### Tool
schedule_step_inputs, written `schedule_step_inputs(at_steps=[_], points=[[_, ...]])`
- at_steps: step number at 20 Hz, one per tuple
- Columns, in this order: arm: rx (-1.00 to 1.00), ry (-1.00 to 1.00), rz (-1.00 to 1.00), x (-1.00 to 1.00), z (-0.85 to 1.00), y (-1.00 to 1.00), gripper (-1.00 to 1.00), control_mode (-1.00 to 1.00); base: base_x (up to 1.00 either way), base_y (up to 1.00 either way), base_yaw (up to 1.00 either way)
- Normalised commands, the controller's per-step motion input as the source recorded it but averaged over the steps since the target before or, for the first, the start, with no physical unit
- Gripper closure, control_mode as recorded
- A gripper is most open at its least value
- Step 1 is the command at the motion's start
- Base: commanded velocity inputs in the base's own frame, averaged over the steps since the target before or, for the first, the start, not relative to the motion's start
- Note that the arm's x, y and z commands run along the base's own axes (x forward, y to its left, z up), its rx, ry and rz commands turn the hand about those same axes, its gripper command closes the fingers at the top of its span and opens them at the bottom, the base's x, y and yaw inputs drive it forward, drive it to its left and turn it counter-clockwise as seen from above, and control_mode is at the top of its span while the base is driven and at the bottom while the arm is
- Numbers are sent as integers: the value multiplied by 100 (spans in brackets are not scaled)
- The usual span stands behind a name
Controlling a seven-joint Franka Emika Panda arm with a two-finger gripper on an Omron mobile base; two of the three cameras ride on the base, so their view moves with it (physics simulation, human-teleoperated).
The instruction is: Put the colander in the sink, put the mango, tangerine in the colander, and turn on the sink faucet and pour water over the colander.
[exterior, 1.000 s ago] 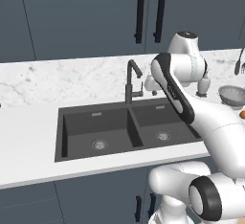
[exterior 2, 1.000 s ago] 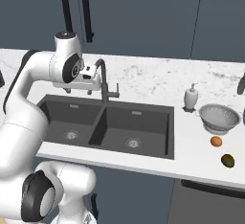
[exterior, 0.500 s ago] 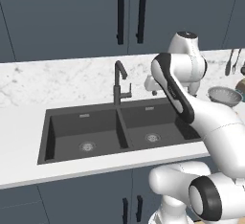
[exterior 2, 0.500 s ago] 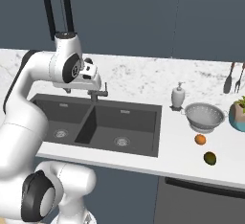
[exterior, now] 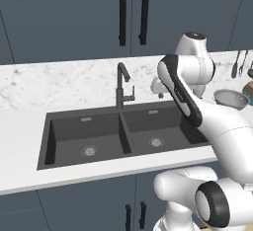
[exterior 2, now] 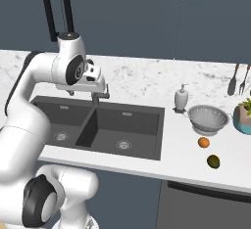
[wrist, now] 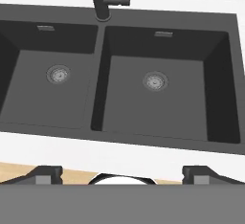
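Right base view puts colander [exterior 2: 208, 119] at right of frame, well apart from sink [exterior 2: 125, 125]. Gripper [wrist: 119, 173] spread wide, empty. Best descend squarely over the rim.

One colander [exterior 2: 208, 119], one mango [exterior 2: 213, 161], one tangerine [exterior 2: 203, 142]

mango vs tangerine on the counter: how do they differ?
Colour: the tangerine is bright orange, the mango dark green with a yellowish tinge. Shape: the tangerine is round, the mango oval. Position: the tangerine lies nearer the colander, just in front of it, while the mango lies closer to the counter's front edge. Shared: both are small, of similar size, loose on the white counter right of the sink, untouched.
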Motion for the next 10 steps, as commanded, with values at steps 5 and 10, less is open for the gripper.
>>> schedule_step_inputs(at_steps=[5, 10], points=[[-1, 0, -4, 9, 0, -50, -100, -100, 0, 0, 0], [-5, 0, -7, 16, -3, -87, -100, -100, 0, 0, 0]])
